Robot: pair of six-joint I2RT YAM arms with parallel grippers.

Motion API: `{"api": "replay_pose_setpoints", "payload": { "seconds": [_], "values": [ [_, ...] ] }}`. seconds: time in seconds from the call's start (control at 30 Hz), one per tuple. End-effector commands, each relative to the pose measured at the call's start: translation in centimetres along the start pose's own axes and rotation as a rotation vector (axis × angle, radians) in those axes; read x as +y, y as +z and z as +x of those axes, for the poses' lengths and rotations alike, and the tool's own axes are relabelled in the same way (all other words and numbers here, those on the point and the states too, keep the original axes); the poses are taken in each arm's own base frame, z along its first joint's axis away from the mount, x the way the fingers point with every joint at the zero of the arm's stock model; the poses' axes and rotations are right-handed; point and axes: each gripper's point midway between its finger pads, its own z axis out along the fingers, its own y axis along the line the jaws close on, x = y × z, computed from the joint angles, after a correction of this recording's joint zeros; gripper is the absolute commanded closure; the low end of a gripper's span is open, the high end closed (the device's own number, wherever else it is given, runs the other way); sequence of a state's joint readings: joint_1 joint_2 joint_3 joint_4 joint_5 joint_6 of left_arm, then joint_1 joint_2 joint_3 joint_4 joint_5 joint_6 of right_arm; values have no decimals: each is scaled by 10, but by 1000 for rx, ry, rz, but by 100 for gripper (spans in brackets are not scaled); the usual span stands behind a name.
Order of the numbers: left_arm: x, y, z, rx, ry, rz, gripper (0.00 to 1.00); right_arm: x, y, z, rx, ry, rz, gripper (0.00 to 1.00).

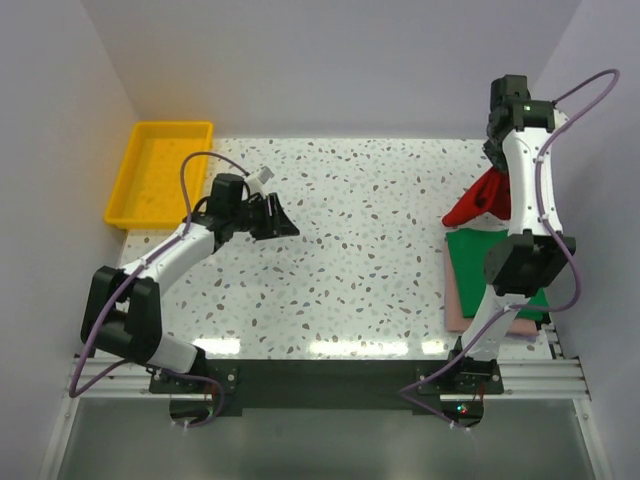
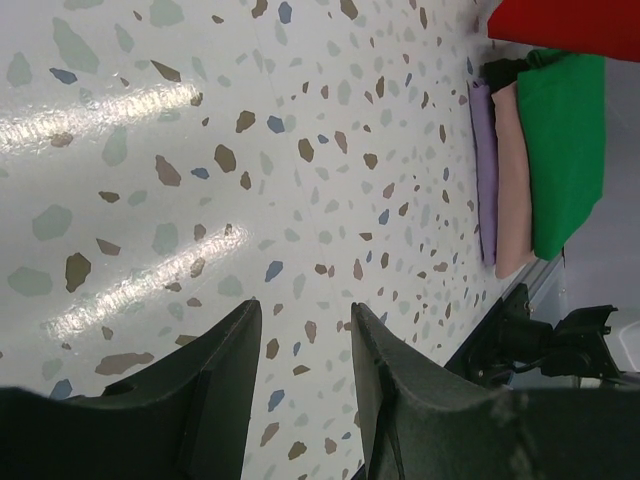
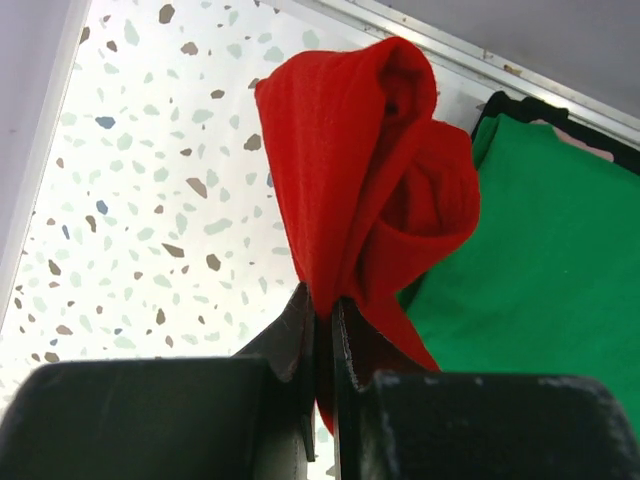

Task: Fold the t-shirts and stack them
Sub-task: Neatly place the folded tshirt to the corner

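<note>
My right gripper (image 3: 322, 308) is shut on a red t-shirt (image 3: 365, 180), which hangs bunched from it above the far end of the stack; the shirt also shows in the top view (image 1: 480, 203). The stack holds a folded green t-shirt (image 1: 482, 255) on top, a pink one (image 1: 455, 300) under it, and a purple one (image 2: 484, 170) at the bottom. My left gripper (image 2: 305, 325) is open and empty over bare table at the left (image 1: 275, 217).
A yellow bin (image 1: 160, 170) stands at the far left corner of the table. The speckled tabletop (image 1: 370, 250) lies between the arms. White walls close in on both sides and at the back.
</note>
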State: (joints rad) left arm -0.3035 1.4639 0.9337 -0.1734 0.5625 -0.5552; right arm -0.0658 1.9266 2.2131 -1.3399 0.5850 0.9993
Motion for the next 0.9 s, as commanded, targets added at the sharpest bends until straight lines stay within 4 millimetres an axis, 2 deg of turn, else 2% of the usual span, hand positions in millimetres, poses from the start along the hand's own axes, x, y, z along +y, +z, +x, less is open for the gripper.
{"api": "replay_pose_setpoints", "payload": {
  "seconds": [0.0,0.2,0.57,0.7,0.73,0.8,0.87],
  "values": [
    [0,3,1,4,29,25,55,-67,-32,2,53,-100,144,100],
    [2,5,2,9,24,19,55,-82,-46,-9,39,-77,120,100],
    [6,8,5,17,18,13,55,-109,-63,-18,14,-53,104,100],
    [5,7,5,17,17,15,55,-124,-65,-7,35,-67,120,100],
    [5,7,5,18,15,16,55,-132,-61,2,52,-84,143,100],
    [5,7,6,18,14,23,55,-142,-68,4,38,-72,122,100],
    [3,8,6,20,15,34,55,-157,-63,22,72,-102,143,100]
  ]
}}
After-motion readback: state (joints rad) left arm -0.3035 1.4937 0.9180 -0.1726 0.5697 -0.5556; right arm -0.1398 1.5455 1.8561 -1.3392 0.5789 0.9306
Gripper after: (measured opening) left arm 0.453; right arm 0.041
